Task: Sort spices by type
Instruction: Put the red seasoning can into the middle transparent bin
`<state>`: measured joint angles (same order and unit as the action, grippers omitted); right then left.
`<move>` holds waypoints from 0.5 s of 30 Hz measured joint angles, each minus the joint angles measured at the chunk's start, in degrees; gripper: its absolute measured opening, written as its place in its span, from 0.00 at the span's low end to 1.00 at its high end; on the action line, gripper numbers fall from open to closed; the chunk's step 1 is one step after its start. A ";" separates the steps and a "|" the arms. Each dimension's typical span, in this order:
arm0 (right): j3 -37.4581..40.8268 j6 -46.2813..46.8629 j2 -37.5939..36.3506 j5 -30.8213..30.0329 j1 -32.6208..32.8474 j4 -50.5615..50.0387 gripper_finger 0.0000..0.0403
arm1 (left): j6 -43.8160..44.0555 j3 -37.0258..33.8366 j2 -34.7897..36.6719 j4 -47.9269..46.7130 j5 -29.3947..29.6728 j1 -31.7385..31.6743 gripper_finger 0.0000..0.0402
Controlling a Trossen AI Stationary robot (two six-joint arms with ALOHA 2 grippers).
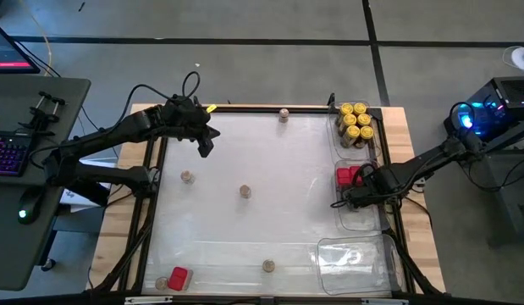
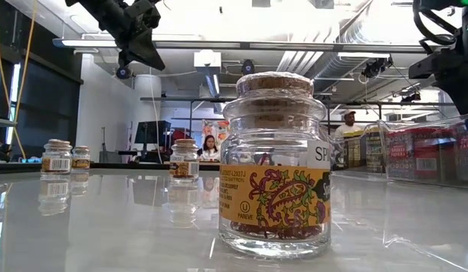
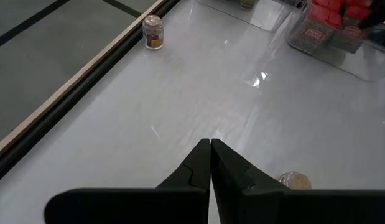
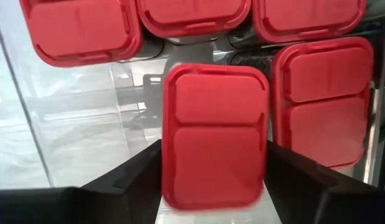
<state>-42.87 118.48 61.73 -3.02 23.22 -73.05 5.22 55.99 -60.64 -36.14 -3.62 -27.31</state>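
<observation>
Right gripper (image 1: 353,188) is positioned over the middle clear tray (image 1: 363,222) on the table's right side. In the right wrist view its fingers (image 4: 127,177) stand apart on either side of a red tin (image 4: 215,134), with no gaps seen to the tin's long sides. Whether the pads touch the tin cannot be told.

The tin is seen lid-up, beside four other red tins (image 4: 80,28) already in the tray. Its long axis runs in line with the fingers' reach, the short sides facing toward and away from the wrist. The neighbours lie in the same orientation.

Step judged in hand: placing a red tin with its kind. The next move probably calls for a straight lift clear of the tin, without nudging the neighbours.

Left gripper (image 1: 206,146) is held above the table's far left part, fingers pressed together, empty.

Still unsorted: cork-topped jars (image 1: 244,191) scattered on the table, and one red tin (image 1: 178,276) at the near left edge. Yellow-lidded jars (image 1: 355,120) are grouped in the far right tray.
</observation>
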 joint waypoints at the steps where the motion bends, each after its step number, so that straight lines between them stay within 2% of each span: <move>1: -0.20 0.00 0.00 -0.15 0.00 -0.10 0.61 | -0.38 0.00 0.00 0.00 0.00 0.01 0.00; 9: -1.68 -1.90 0.00 1.12 0.00 -1.36 0.62 | -0.90 0.00 0.00 -0.02 -0.02 0.00 0.00; 15: -6.12 -1.53 0.00 0.50 0.00 -6.69 0.62 | -1.22 0.00 -0.21 0.02 -0.02 0.00 0.00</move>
<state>-48.99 116.94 61.73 -2.52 23.22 -79.75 3.99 55.99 -60.85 -36.12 -3.64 -27.31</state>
